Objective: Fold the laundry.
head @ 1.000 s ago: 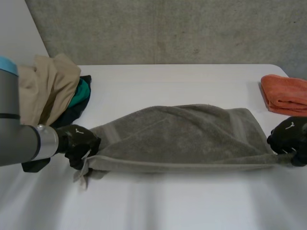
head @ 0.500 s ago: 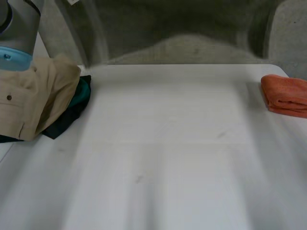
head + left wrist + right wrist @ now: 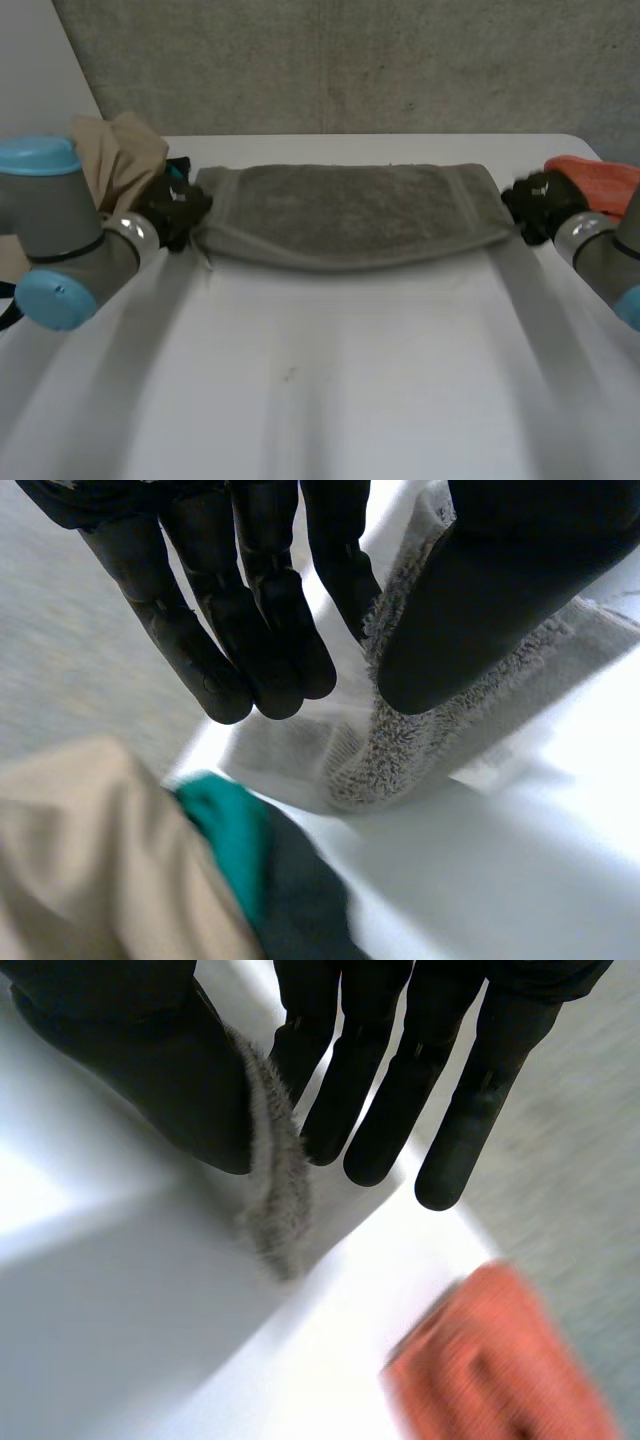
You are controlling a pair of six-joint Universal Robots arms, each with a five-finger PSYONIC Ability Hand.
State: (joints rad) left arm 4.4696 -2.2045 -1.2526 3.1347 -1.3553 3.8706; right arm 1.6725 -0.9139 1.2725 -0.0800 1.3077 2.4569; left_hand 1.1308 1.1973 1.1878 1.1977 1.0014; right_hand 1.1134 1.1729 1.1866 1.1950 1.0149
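A grey towel [image 3: 350, 210] is stretched sideways across the far half of the white table [image 3: 330, 380], held up by its near edge. My left hand [image 3: 175, 212] holds its left end beside the clothes pile. In the left wrist view the thumb [image 3: 480, 600] pinches the towel's corner [image 3: 410, 740] against a straight finger. My right hand [image 3: 535, 205] holds the right end. In the right wrist view its thumb [image 3: 150, 1070] and a finger pinch a thin strip of the towel's edge [image 3: 275, 1200].
A pile of beige [image 3: 115, 160] and teal [image 3: 230, 830] clothes lies at the table's far left, just behind my left hand. A folded orange towel [image 3: 600, 180] sits at the far right, close to my right hand, and appears past its fingertips [image 3: 500, 1370].
Both hands swung the towel up from the table's near middle and carried it away from me. It now lies farther back, stretched flatter and narrower.
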